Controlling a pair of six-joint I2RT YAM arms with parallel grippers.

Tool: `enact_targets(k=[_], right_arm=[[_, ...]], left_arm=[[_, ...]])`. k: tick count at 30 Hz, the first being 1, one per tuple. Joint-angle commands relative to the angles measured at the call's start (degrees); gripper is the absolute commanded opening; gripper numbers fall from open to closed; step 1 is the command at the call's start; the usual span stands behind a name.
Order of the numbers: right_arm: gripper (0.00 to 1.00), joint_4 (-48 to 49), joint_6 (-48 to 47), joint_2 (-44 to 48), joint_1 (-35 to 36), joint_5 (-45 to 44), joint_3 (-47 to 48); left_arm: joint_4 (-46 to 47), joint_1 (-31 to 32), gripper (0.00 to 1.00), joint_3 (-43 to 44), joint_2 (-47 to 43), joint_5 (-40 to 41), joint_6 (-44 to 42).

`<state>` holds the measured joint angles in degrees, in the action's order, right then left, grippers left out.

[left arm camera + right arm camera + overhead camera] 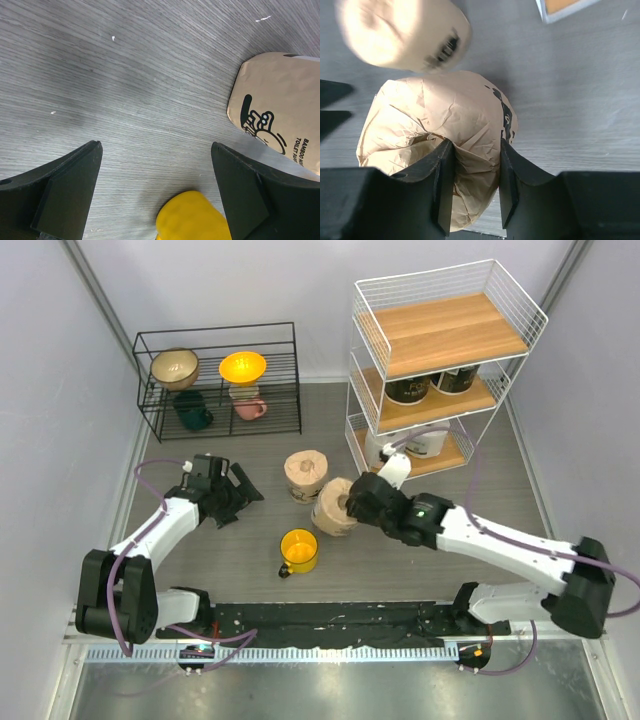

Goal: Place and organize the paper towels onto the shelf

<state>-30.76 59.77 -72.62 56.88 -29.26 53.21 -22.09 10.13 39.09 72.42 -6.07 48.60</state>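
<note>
Right end effector is clenched on the tan roll. Both fingers pinch the crumpled wrap at the roll's end, and the roll is lifted off the table. The second tan roll stands just past the held one, ahead-left of this end effector, blurred in the wrist view. The shelf is ahead-right of it, near but apart. Dark canisters sit on the shelf's middle board and white containers on the bottom board; the top board is bare.

Left end effector is released, jaws wide, nothing between them, low over the table. The yellow mug is just beside its right finger. A tan roll also shows ahead-right in its wrist view; cannot tell which one.
</note>
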Motion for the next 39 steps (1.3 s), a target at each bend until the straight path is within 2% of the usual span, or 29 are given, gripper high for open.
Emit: enact_targets(k=[1,7,10,14,17,22,26,33,34,36,38,39], right_arm=[[0.34,-1.7,-6.1,10.8,0.2,-8.4,9.6],[0.36,-5.3,-17.5,15.3,0.2,-14.1,26.4],[0.36,-6.8,-24.9,12.0,0.2,-18.3,43.0],[0.37,-7.0,-32.0,6.1,0.2,-22.2,58.5],[0.38,-5.4,-38.4,1.0,0.2,-28.9,68.4],[0.39,4.9,-50.2,-2.3,-0.2,-36.7,74.1],[0.39,14.0,-57.6,-3.8,-0.8,-38.7,76.6],[0.4,16.7,-69.5,-15.2,-1.0,-39.7,87.8],[0.39,16.7,-70.7,-17.9,-2.9,-39.7,88.2],[0.39,16.4,-68.3,-18.5,-5.3,-38.9,87.4],[0.39,14.0,-64.6,-19.3,-10.8,-35.3,87.0],[0.39,10.6,-60.1,-19.7,-13.0,-33.6,87.1]], left_arm=[[1.3,0.2,0.96,0.8,-0.4,-0.4,-0.8],[1.2,0.3,0.96,1.0,-0.4,-0.5,-0.8],[1.1,0.2,0.96,1.0,-0.5,-0.3,-0.9],[0.5,0.2,0.95,1.1,-1.1,0.4,-1.0],[0.5,0.2,0.96,0.9,-1.6,0.7,-1.1],[0.3,0.2,0.95,0.9,-1.3,0.4,-1.0],[0.6,0.2,0.96,0.9,-1.1,-0.1,-1.0],[0.8,0.2,0.95,0.8,-1.0,-0.3,-0.9],[0.8,0.2,0.96,0.8,-1.0,-0.4,-1.0],[0.6,0.2,0.96,0.8,-1.1,-0.3,-1.0],[0.6,0.3,0.95,0.6,-1.3,-0.3,-1.0],[0.6,0.3,0.95,0.6,-1.4,-0.2,-1.0]])
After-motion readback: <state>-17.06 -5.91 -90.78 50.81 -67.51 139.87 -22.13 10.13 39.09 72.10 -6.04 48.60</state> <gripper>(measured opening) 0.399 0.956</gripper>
